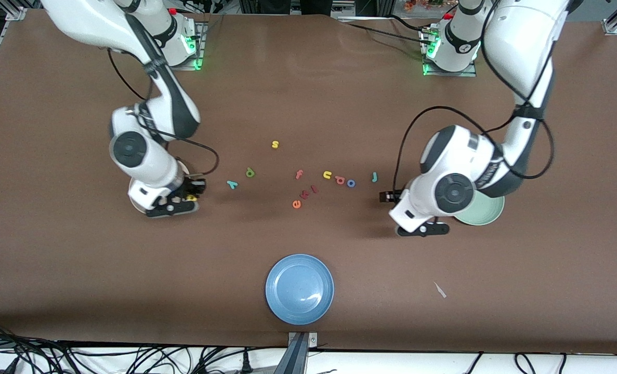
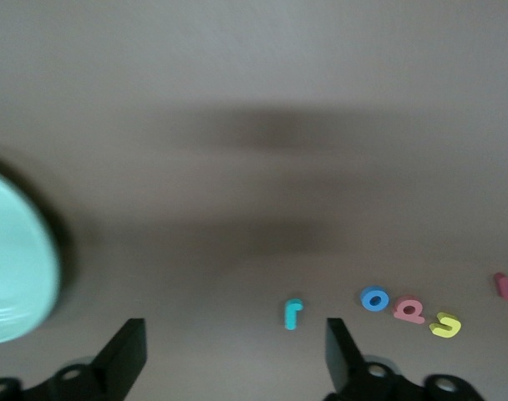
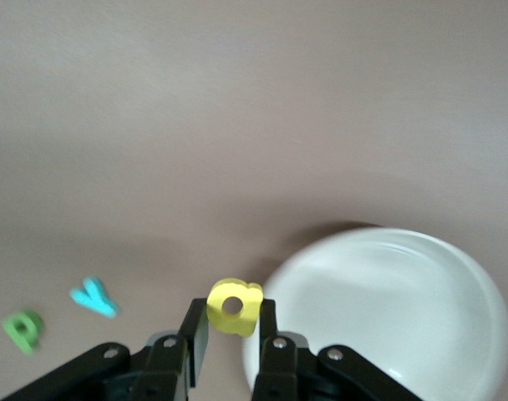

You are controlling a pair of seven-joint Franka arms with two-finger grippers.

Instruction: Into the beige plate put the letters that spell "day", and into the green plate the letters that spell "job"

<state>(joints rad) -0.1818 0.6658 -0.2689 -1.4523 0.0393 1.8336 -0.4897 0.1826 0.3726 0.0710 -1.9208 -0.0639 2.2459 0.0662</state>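
Three plates show in the front view: a blue plate (image 1: 299, 289) at lower centre, the green plate (image 1: 485, 210) at right-centre, half hidden under the left arm, and the beige plate (image 1: 182, 167) at left-centre, mostly hidden under the right arm. Eleven loose foam letters lie in a scattered band across the middle of the frame: a teal "y" (image 1: 232, 184), a green "d" (image 1: 250, 172), a yellow "s" (image 1: 275, 144), a pink "f" (image 1: 299, 174), a yellow "u" (image 1: 327, 174), a pink letter (image 1: 340, 180), a blue ring "o" (image 1: 351, 183), a teal "j" (image 1: 374, 176), and, lower, three reddish letters (image 1: 304, 197). A twelfth, the yellow rounded "a" (image 3: 235, 306), is pinched between the right gripper (image 3: 233, 330)'s fingers, by the beige plate's rim. The left gripper (image 2: 233, 347) hangs with fingers spread wide beside the green plate, holding nothing.
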